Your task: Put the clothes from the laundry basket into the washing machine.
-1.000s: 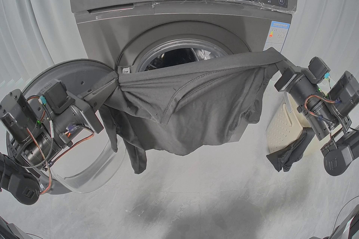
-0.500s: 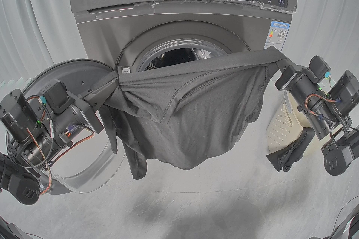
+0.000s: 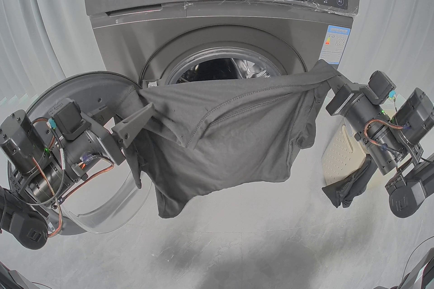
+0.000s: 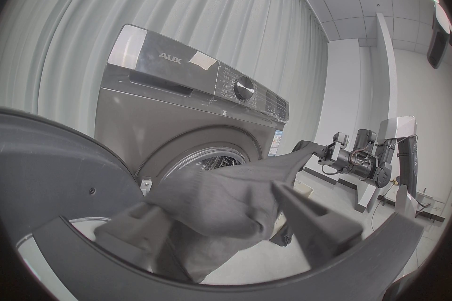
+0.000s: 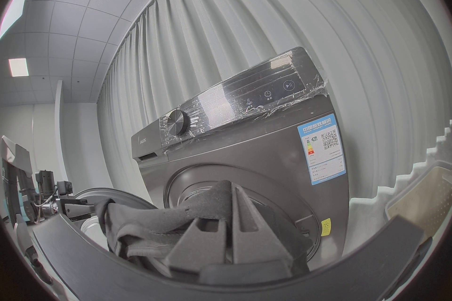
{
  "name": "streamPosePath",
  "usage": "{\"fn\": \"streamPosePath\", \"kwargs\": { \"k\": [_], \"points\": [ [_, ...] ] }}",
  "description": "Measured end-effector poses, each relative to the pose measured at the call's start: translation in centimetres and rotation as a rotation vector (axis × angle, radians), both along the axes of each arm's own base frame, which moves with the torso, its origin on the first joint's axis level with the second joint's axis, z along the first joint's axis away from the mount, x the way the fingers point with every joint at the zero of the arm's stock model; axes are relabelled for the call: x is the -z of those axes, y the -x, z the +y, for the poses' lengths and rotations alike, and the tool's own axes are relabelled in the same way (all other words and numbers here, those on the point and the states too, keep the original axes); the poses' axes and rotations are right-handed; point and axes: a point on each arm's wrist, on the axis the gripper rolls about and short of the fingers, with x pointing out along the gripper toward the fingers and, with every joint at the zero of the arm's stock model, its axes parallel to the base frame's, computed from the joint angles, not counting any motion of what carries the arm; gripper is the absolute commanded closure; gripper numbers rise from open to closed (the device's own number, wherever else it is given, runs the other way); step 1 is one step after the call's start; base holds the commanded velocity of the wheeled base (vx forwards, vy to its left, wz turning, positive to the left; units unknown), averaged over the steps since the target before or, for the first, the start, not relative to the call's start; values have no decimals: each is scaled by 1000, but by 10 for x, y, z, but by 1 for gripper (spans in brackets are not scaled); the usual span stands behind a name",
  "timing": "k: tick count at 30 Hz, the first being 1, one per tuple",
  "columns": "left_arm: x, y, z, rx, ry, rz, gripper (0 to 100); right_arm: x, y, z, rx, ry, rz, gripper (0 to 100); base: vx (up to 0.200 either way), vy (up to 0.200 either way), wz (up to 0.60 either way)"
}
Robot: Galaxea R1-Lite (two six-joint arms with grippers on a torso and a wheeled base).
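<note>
so, starting at the left gripper [image 4: 212, 203]: its jaws stand wide apart, and the corner of the dark grey shirt [image 3: 226, 136] lies loosely draped across them rather than pinched. across from it, the right gripper [image 3: 332, 78] is clamped tight on the shirt's other corner, holding that end up beside the machine's front panel. between the two, the shirt hangs spread like a hammock, its upper edge just in front of the drum opening [image 3: 221, 68] and its lower part sagging well below the rim, outside the drum. the washing machine [image 3: 135, 46] stands with its door [image 3: 86, 91] swung fully open on the robot's left. off to the right, behind the right arm, the white laundry basket [image 3: 343, 150] sits on the floor with a second dark garment [image 3: 348, 190] hanging over its side. by my reading the task is partway through: this shirt is out of the basket but not yet inside the drum, and at least that one other piece is left to fetch.
</note>
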Motion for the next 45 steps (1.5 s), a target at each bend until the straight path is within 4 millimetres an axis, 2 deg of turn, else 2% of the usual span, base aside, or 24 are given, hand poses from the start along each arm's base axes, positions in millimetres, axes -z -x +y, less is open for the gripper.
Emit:
{"fn": "streamPosePath", "kwargs": {
  "k": [7, 15, 23, 30, 40, 45],
  "points": [
    [17, -2, -9, 28, -30, 63, 0, 4, 7, 15, -56, 9, 12, 100, 0, 0, 0],
    [38, -23, -27, 50, -59, 118, 0, 9, 3, 30, -82, 40, 17, 100, 0, 0, 0],
    [72, -16, -55, 146, -148, 219, 0, 15, -6, 40, -89, 56, 24, 100, 0, 0, 0],
    [93, -26, -64, 153, -194, 259, 0, 13, -8, 53, -98, 40, 13, 100, 0, 0, 0],
    [111, -45, -77, 156, -193, 256, 0, 11, -8, 64, -99, 52, 50, 100, 0, 0, 0],
    [122, -51, -83, 159, -197, 262, 0, 10, -4, 78, -75, 59, 104, 100, 0, 0, 0]
  ]
}}
